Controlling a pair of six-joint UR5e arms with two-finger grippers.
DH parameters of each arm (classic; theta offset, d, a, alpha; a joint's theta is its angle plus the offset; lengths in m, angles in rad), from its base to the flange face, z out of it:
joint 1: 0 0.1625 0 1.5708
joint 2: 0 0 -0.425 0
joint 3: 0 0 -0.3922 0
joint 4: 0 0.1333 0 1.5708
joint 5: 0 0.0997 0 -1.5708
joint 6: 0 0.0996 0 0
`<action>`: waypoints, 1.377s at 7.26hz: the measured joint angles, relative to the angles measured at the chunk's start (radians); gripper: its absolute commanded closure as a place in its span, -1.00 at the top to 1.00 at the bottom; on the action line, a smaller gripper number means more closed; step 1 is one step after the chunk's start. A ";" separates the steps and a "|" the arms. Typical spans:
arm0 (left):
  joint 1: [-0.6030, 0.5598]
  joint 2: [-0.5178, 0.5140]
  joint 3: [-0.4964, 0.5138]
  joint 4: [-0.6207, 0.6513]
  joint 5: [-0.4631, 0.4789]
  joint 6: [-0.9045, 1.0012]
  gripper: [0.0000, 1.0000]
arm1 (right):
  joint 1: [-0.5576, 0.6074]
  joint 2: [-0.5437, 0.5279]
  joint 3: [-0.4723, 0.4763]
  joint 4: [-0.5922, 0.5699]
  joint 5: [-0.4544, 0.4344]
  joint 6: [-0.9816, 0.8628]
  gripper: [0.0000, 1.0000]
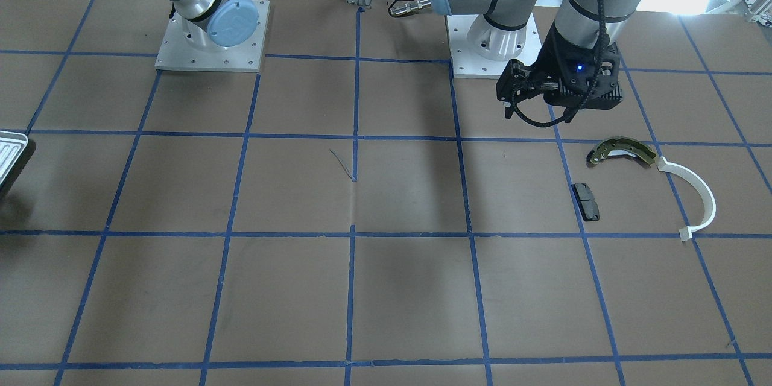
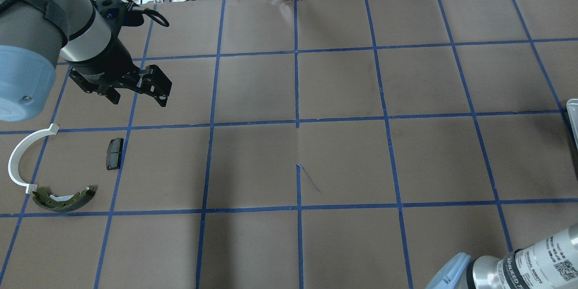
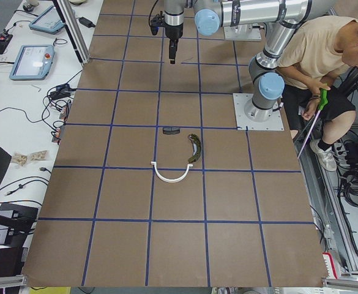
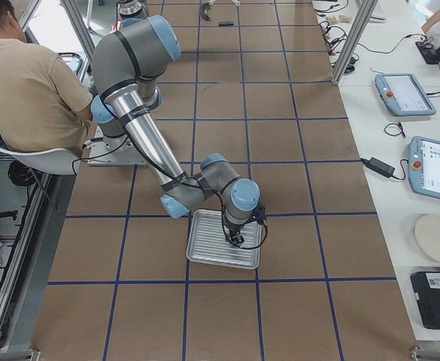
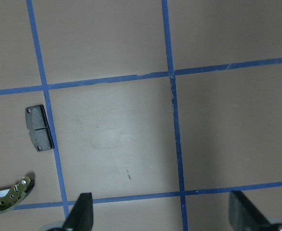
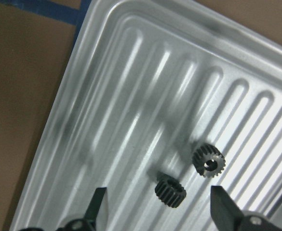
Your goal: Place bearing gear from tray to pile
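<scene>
Two small dark bearing gears lie on the ribbed floor of the silvery tray (image 6: 83,82). One gear (image 6: 170,191) lies on its side and the other (image 6: 208,161) shows its bore. My right gripper (image 6: 161,208) is open just above the tray (image 4: 204,252), its fingers on either side of the nearer gear without touching it. The pile is a bronze shoe (image 1: 621,151), a white arc (image 1: 693,193) and a black pad (image 1: 585,201). My left gripper (image 1: 512,95) hangs open and empty above the table beside the pile, with the pad (image 5: 39,128) in its wrist view.
Only a corner of the tray (image 1: 12,154) shows at the front view's left edge. A seated person (image 3: 325,55) is behind the robot bases. Screens and cables lie on the side bench (image 4: 415,98). The brown mat has a blue tape grid.
</scene>
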 measured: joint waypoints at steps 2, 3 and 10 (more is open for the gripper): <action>0.001 -0.001 0.000 0.003 0.001 0.000 1.00 | 0.000 0.004 0.000 -0.001 -0.010 0.011 0.09; 0.002 0.000 0.000 0.004 0.001 0.000 1.00 | 0.000 0.010 -0.001 -0.002 -0.010 0.017 0.03; 0.004 0.000 0.000 0.005 0.001 0.003 1.00 | 0.006 0.003 -0.008 -0.008 -0.050 0.052 -1.00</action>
